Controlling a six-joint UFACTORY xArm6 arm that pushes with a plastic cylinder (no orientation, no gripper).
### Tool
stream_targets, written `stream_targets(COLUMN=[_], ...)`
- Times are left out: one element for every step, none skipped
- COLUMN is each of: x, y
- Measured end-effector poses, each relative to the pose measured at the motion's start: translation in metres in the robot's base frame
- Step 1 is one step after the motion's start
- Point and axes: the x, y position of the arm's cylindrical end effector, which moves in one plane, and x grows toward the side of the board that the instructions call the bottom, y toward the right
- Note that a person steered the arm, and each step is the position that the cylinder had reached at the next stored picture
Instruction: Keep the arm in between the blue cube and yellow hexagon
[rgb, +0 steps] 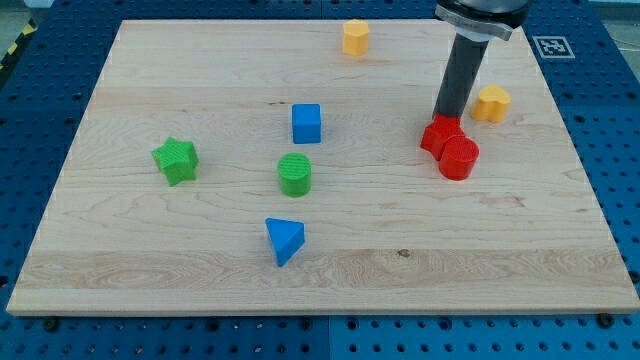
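Note:
The blue cube (307, 123) sits left of the board's middle. The yellow hexagon (355, 36) stands near the view's top edge, above and a little right of the cube. My tip (446, 118) is at the view's right, well to the right of both blocks. It rests at the upper edge of a red block (438, 136), and I cannot tell whether it touches that block. The dark rod rises from the tip toward the view's top right.
A red cylinder (460, 158) touches the red block's lower right. A yellow heart-like block (491, 103) lies right of the rod. A green star (176, 160), a green cylinder (295, 174) and a blue triangle (284, 240) lie left and lower. The wooden board (120, 260) sits on a blue perforated table.

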Motion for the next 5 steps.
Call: stream_targets(x=[-0.008,-0.015,-0.015,-0.025,-0.042], y=[-0.016,-0.03,-0.03,-0.031,-0.039])
